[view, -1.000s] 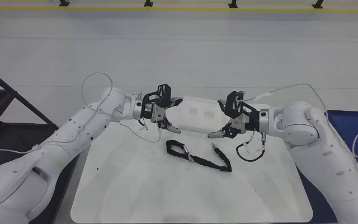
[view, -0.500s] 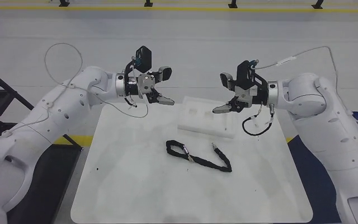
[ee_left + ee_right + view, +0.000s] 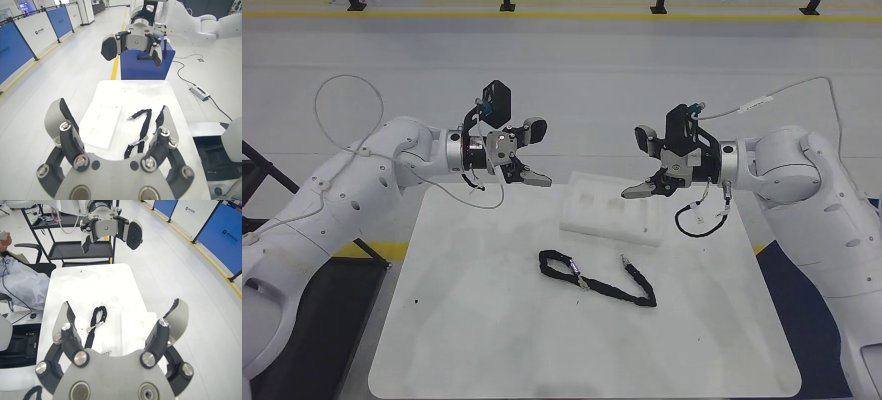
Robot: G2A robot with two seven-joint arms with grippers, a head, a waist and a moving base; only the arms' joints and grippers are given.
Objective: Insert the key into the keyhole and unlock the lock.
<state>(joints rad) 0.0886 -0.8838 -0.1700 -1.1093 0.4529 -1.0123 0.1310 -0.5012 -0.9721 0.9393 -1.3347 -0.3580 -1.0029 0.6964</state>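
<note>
Black cable lock [image 3: 617, 291] lies mid-frame on the white table [image 3: 492, 340], untouched. The key [image 3: 145, 138] sits at its silver cylinder by the looped end; inserted or not, cannot tell. Beyond, foam block [image 3: 607, 215] at the far edge. Above it, left gripper [image 3: 537, 153] upper left and right gripper [image 3: 635, 163] upper right face each other, fingers spread wide, empty.
</note>
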